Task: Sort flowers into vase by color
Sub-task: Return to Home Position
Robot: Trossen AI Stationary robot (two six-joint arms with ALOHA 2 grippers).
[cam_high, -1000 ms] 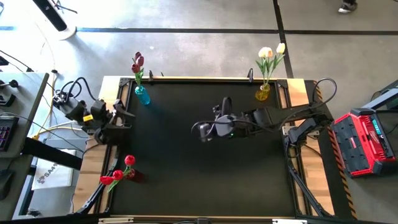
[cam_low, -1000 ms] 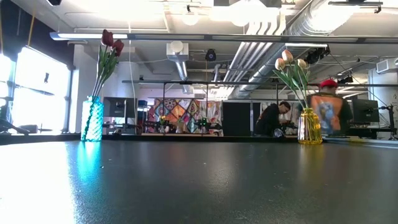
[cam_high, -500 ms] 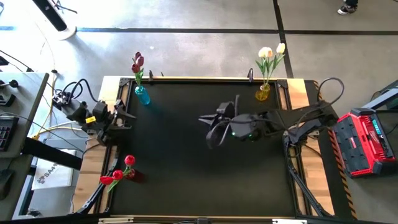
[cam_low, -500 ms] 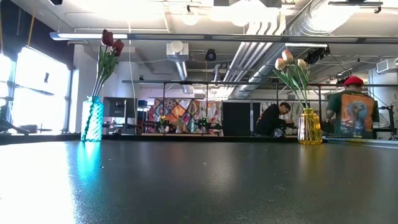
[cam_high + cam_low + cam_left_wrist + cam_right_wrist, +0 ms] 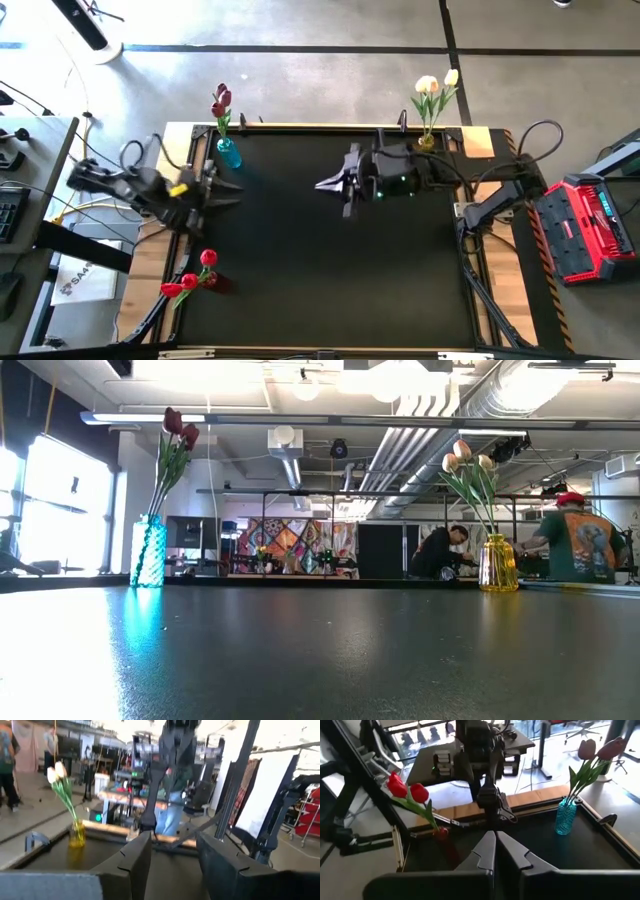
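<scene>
My right claw (image 5: 325,184) hangs over the middle of the surface (image 5: 300,290), its fingers pressed together on nothing. My left claw (image 5: 226,190) sits at the left edge, fingers parted and empty.

As far as I can see, every flower is in a vase. The red tulips (image 5: 195,275) are in the red vase (image 5: 218,284) at the near left corner. The dark pink tulips (image 5: 220,100) are in the blue vase (image 5: 228,153) at the far left. The cream tulips (image 5: 435,85) are in the yellow vase (image 5: 423,150) at the far right. I spot no loose stem, so I judge the sorting done and only the fold-back left.

The danger is on my right side. From above, that arm's wrist lies just beside the yellow vase. If I pull back on a wide arc, a link or cable could rake the cream heads or tip the vase, which looks top-heavy.

My left arm sits between the blue vase and the leaning red tulips, so a careless swing could catch either. The level camera shows neither arm, so I guess both are high, but I cannot read their clearance over the flowers.
</scene>
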